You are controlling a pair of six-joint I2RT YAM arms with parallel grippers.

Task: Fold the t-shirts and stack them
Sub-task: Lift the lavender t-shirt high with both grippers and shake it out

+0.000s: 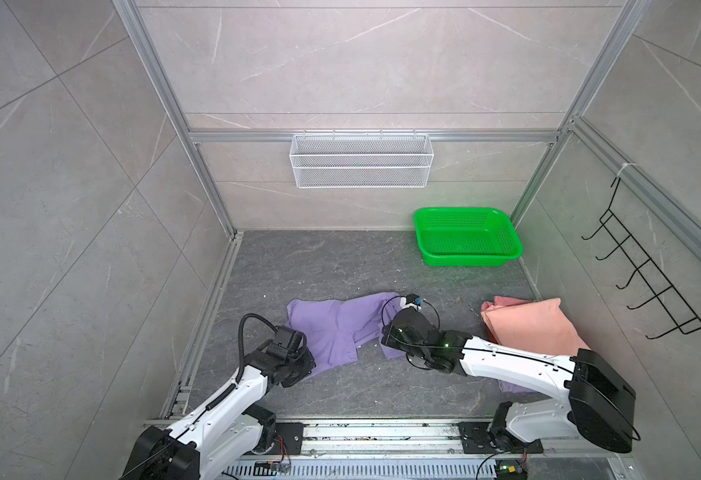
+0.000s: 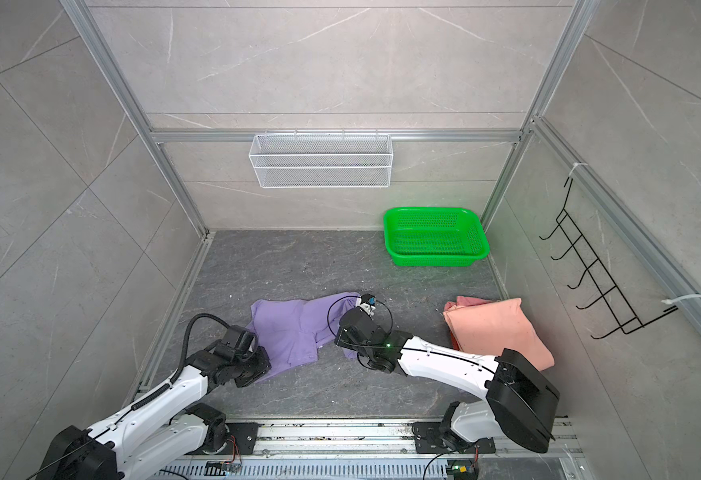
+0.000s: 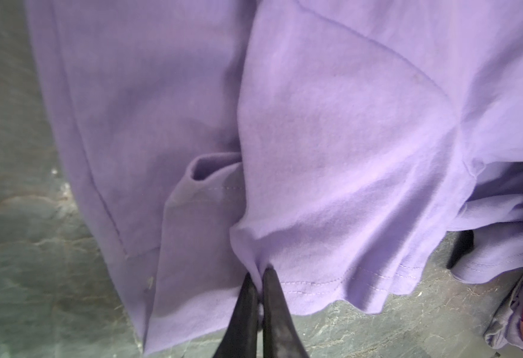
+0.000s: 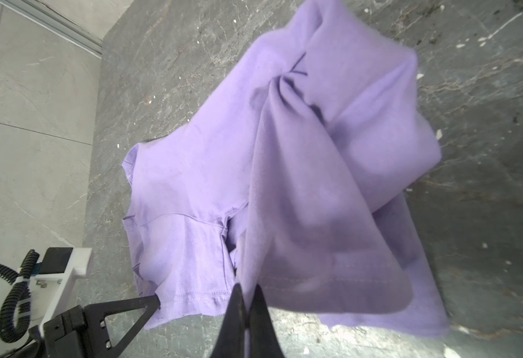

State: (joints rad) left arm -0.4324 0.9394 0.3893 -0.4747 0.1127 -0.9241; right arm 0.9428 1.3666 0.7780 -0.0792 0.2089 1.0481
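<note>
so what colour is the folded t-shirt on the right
The folded t-shirt is plain salmon pink, clearest in a top view.

Green basket (image 1: 468, 260) back right, white wire shelf (image 1: 361, 170) above, black hooks (image 1: 649, 279)

The lavender t-shirt (image 1: 332, 328) lay crumpled and unfolded on the near half of the desk, left of the middle, its sleeves and body bunched in loose creases. Its stitched hem (image 3: 331, 283) was gathered at one spot, and part of the cloth hung in a twisted drape above the rest. The salmon pink t-shirt (image 1: 536, 328) lay folded in a neat oblong beside the desk's right edge, well apart. A scrap of lavender cloth (image 1: 509, 387) peeked out at its near end, mostly hidden.
</note>
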